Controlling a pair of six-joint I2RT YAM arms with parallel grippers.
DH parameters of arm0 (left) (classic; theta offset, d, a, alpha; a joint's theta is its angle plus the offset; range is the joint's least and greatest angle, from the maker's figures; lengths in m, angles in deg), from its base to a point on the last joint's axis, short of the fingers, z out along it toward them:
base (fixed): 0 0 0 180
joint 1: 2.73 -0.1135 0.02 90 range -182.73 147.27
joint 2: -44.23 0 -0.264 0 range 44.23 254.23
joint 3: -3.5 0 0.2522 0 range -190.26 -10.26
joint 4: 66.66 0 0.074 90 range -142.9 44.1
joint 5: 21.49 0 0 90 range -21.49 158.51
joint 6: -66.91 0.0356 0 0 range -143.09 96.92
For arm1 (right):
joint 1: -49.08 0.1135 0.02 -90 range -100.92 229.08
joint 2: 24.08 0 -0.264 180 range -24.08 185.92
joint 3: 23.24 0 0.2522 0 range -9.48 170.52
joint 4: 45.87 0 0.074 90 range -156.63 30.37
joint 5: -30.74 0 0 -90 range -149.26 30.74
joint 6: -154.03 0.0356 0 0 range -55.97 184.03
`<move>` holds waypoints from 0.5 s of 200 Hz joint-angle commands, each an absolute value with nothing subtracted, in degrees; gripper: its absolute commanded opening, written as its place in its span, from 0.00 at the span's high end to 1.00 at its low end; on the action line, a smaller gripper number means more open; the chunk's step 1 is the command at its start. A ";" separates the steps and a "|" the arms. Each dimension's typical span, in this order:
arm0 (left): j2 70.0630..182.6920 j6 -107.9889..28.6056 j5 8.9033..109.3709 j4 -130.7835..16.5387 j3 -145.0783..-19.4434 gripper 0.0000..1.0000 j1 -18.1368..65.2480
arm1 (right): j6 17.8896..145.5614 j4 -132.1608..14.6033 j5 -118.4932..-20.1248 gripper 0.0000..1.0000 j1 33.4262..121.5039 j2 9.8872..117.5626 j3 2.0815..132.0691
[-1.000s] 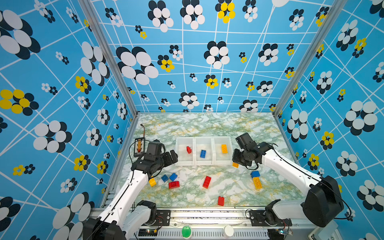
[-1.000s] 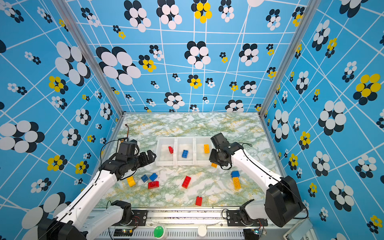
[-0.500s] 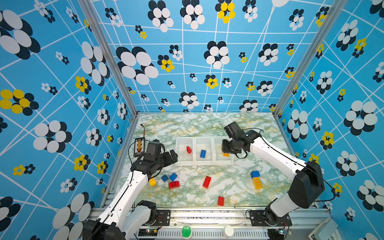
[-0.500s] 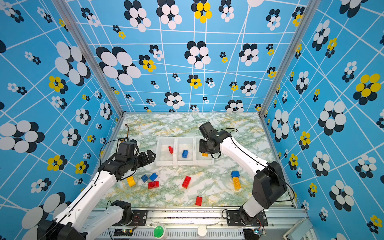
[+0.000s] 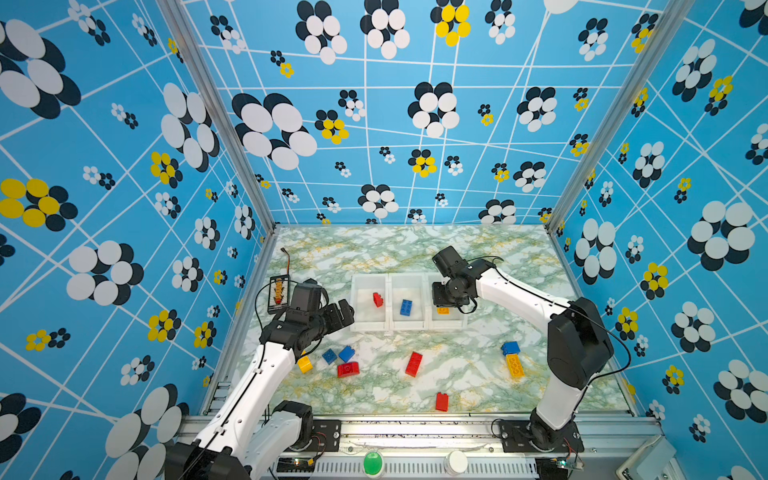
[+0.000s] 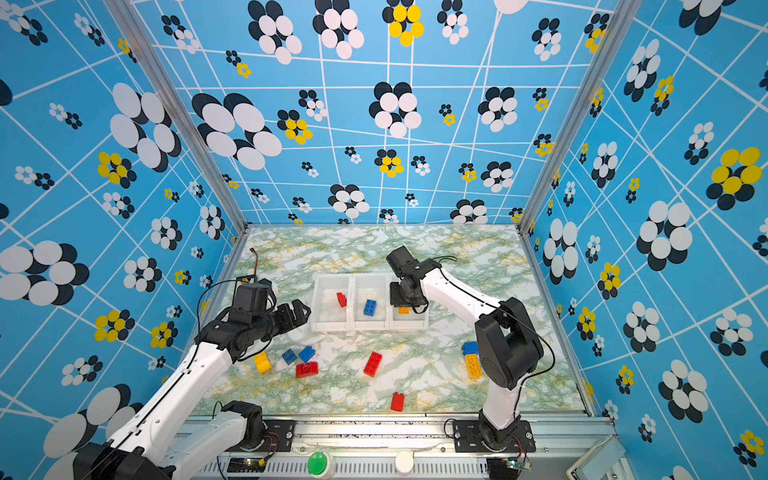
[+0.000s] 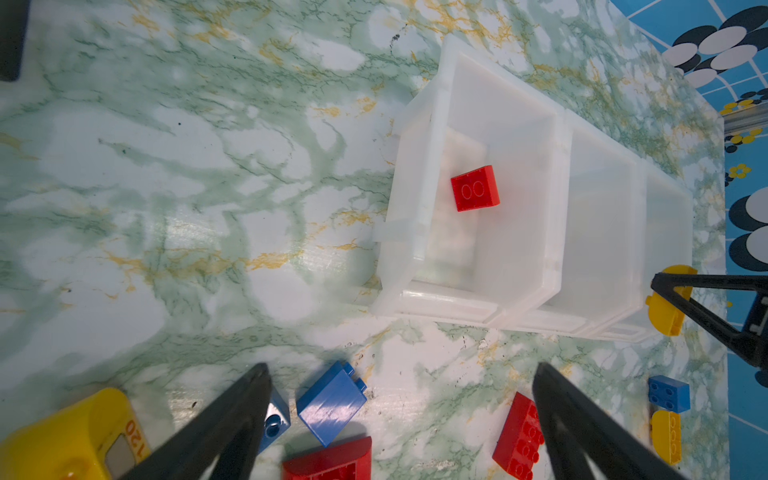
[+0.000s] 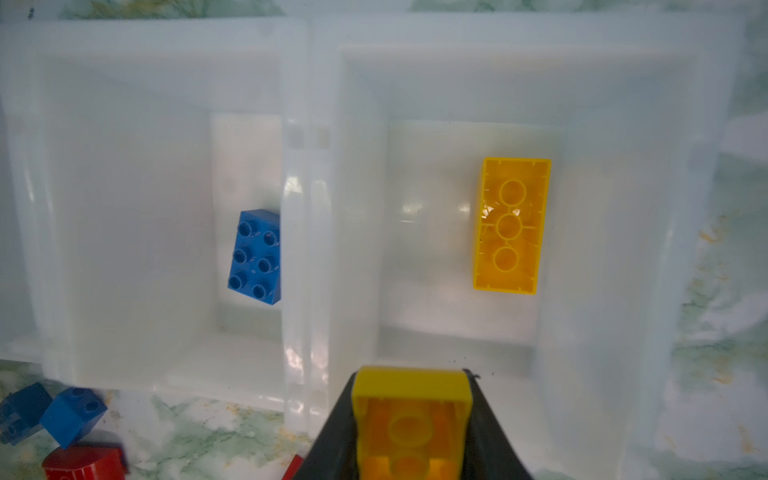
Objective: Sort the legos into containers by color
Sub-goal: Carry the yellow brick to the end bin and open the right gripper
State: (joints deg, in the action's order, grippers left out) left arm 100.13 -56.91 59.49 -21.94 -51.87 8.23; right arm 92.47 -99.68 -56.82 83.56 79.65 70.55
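Right wrist view settles the key relation: the right end effector (image 8: 411, 382) is clamped narrow on a yellow lego (image 8: 411, 419), hollow underside toward the camera. Its length appears to run back along the fingers. The left wrist view shows this piece has a rounded back.

It hangs over the near wall of the rightmost container (image 8: 602, 208), the end bin of the 3 joined containers (image 5: 407, 326). It is inside that bin's width, but closer to the divider shared with the middle container (image 8: 124, 208) than to the outer wall. The open floor lies straight ahead of the fingertips.

1 long yellow brick (image 8: 511, 226) lies there upside down toward the outer side, long axis front to back, so the floor on the divider side is free. My judgement: a short push forward, then a release, would land the piece cleanly. Let go here, it could clip the rim.

The middle container holds 1 blue brick (image 8: 255, 257), studs up, and the leftmost container (image 7: 415, 166) holds 1 red brick (image 7: 473, 189).

The left end effector (image 7: 401, 368) is spread wide and empty above the bench (image 7: 166, 208). It is the nearer arm to 2 blue legos (image 7: 332, 403). In both top views 8 loose legos (image 5: 413, 364) lie on the bench.
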 commanded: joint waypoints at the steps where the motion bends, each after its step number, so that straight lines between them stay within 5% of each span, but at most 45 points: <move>1: 99.61 -56.37 60.16 -20.38 -52.18 0.01 7.56 | 91.06 -99.10 -56.97 0.71 83.89 81.59 72.82; 62: 99.26 -56.24 60.05 -19.77 -52.33 0.01 7.20 | 90.13 -99.01 -56.19 0.68 83.85 85.82 75.50; 100: 98.48 -56.14 60.40 -19.02 -52.36 0.01 6.90 | 90.07 -98.94 -55.86 0.51 83.71 86.31 75.29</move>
State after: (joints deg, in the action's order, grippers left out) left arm 99.94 -56.89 59.49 -20.96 -51.87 7.66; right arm 90.57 -99.22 -56.38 83.56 85.70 74.16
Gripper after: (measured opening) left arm 0.992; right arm 0.438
